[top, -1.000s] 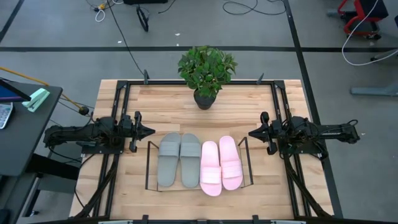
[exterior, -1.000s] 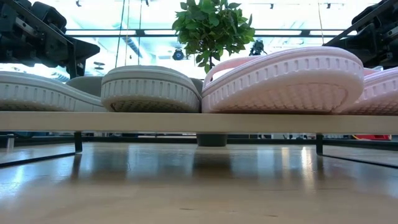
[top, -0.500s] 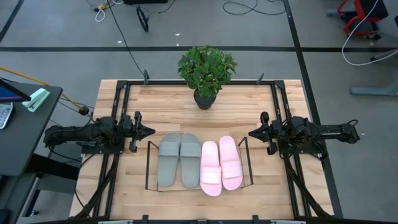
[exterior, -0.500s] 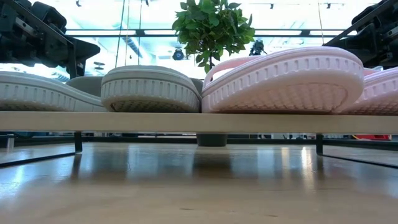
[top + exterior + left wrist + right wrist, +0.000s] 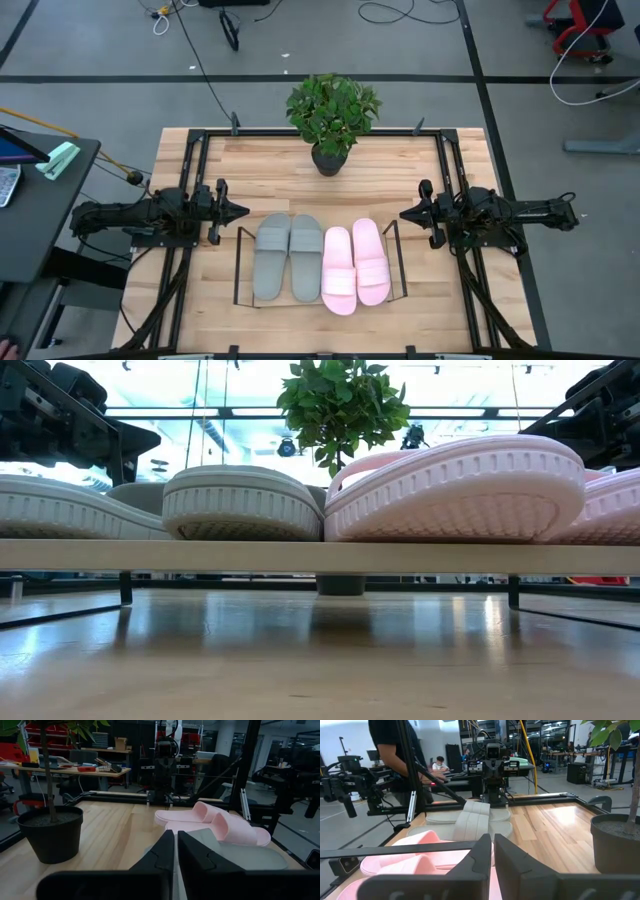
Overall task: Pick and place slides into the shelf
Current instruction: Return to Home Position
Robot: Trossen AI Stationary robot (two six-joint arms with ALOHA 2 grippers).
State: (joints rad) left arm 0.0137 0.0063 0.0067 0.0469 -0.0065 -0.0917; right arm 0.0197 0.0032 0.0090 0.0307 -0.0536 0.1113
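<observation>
Both pairs of jaws are closed to a thin slit, and nothing is held. The left gripper (image 5: 240, 211) is positioned just left of the shelf (image 5: 238, 268), and the right gripper (image 5: 404, 213) just right of it. On the shelf, the grey slides (image 5: 287, 255) are laid beside the pink slides (image 5: 355, 265). A potted plant (image 5: 332, 110) is placed behind.

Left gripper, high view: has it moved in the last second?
No. The left gripper sits in the same spot, just off the shelf's left end, as before.
</observation>
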